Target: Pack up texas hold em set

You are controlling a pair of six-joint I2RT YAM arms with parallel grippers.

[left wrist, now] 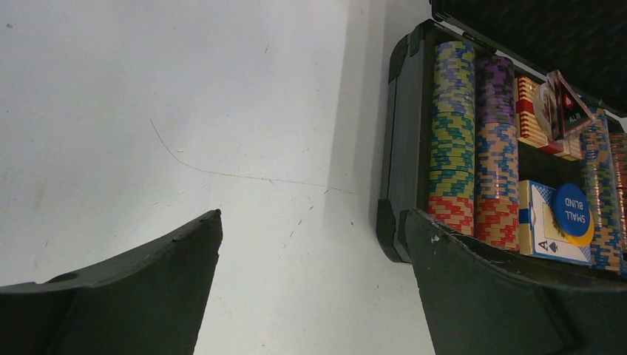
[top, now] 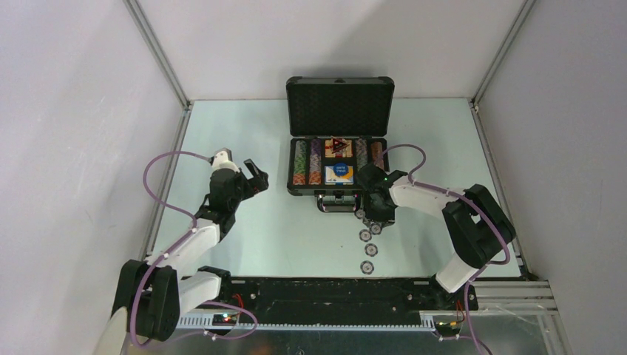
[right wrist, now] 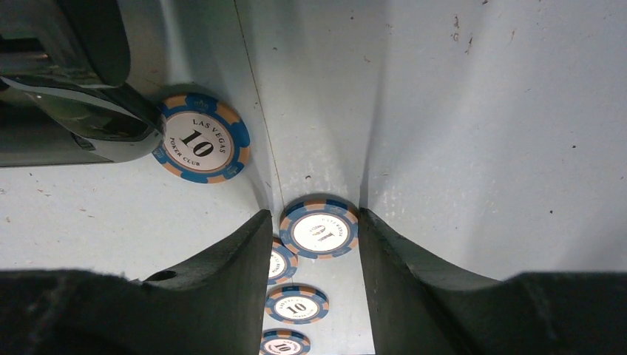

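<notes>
The dark grey briefcase [top: 292,168] lies open at the table's middle back, lid [top: 340,95] upright. Rows of striped poker chips [left wrist: 453,126] fill it, with a red card box [left wrist: 529,111], a dark triangular marker [top: 339,146] and a blue round button [left wrist: 573,211]. Several loose blue-and-orange chips [top: 367,267] lie in a line before the case. My right gripper [right wrist: 316,222] is part open over one of them, a chip [right wrist: 319,229] that lies flat on the table at the fingertips, not gripped. Left of the case, my left gripper [left wrist: 314,222] stands open and holds nothing.
The case's handle and latch [right wrist: 66,111] sit close at the right gripper's upper left, with a "10" chip [right wrist: 200,140] beside them. Grey walls close in the table on three sides. Both arm bases are at the near edge.
</notes>
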